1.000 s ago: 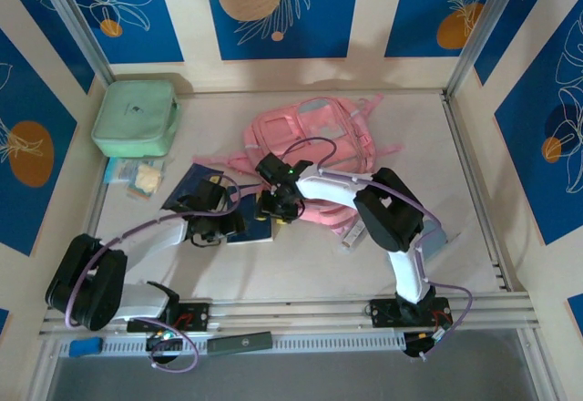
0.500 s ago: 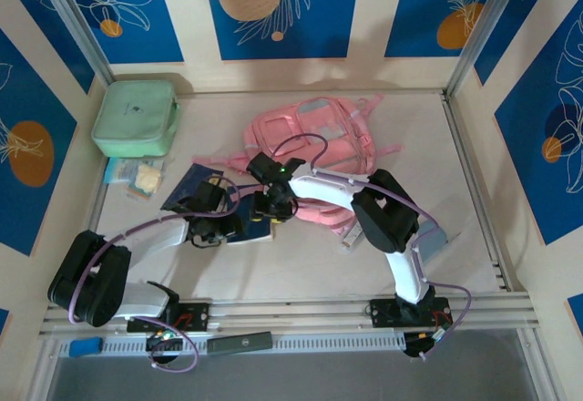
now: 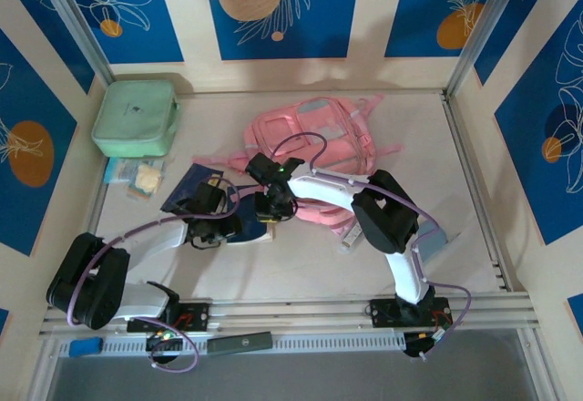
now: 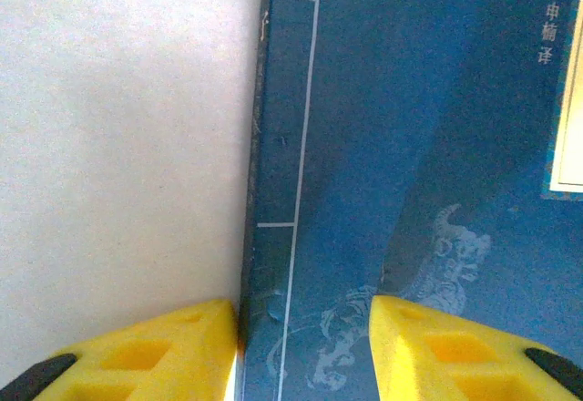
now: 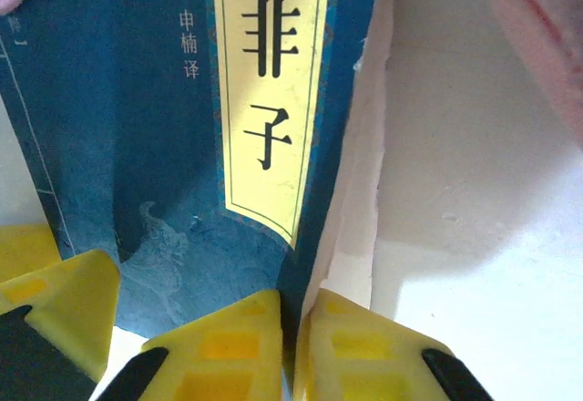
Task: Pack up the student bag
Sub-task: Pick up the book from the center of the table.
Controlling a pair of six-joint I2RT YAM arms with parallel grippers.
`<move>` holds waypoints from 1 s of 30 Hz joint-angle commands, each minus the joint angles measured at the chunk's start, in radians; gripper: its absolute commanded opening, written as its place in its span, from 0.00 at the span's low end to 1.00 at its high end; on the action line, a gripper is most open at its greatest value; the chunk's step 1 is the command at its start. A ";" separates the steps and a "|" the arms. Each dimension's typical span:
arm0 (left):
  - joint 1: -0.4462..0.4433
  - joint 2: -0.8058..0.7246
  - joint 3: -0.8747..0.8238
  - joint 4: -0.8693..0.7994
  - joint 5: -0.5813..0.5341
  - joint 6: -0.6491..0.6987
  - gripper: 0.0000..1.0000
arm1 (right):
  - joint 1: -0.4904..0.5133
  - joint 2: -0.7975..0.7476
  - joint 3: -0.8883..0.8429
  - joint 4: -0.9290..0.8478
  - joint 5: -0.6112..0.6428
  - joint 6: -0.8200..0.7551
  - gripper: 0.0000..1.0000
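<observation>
The student bag (image 3: pixel 314 137) lies flat at the middle back of the table, pink, with its straps spread. In front of it lies a dark blue book (image 3: pixel 251 229) with a yellow title label (image 5: pixel 269 82). My right gripper (image 5: pixel 299 303) is shut on the edge of the book's blue cover (image 5: pixel 137 146), with the white pages (image 5: pixel 360 200) just to its right. My left gripper (image 4: pixel 305 333) stands open over the book's spine (image 4: pixel 282 146); one finger is beside the spine on the table, the other over the cover. From above, both grippers, left (image 3: pixel 217 230) and right (image 3: pixel 273 210), meet at the book.
A mint-green zipped case (image 3: pixel 137 117) sits at the back left, with small packets (image 3: pixel 137 179) in front of it. A second dark book (image 3: pixel 187 188) lies left of the held one. A grey-blue item (image 3: pixel 434 237) lies by the right arm.
My right gripper has closed on the book's cover edge and shifted slightly left. My left gripper has narrowed a little and stays over the book's spine.
</observation>
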 commanded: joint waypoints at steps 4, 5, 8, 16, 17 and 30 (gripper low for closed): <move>-0.006 -0.063 -0.027 -0.094 -0.035 -0.008 0.52 | 0.019 -0.081 -0.057 0.057 -0.087 -0.005 0.01; -0.006 -0.089 -0.026 -0.109 -0.049 -0.010 0.55 | 0.025 -0.094 -0.068 0.068 -0.095 -0.008 0.00; -0.005 -0.177 -0.034 -0.164 -0.076 -0.021 0.64 | 0.056 -0.132 -0.087 0.066 -0.104 -0.019 0.00; 0.004 -0.381 0.045 -0.354 -0.118 0.013 0.75 | 0.122 -0.321 -0.224 0.129 -0.060 -0.073 0.00; 0.006 -0.407 0.056 -0.369 -0.112 0.014 0.76 | 0.122 -0.352 -0.242 0.142 -0.058 -0.085 0.00; 0.022 -0.576 0.164 -0.258 0.178 0.016 0.86 | -0.071 -0.699 -0.391 0.245 -0.333 -0.179 0.00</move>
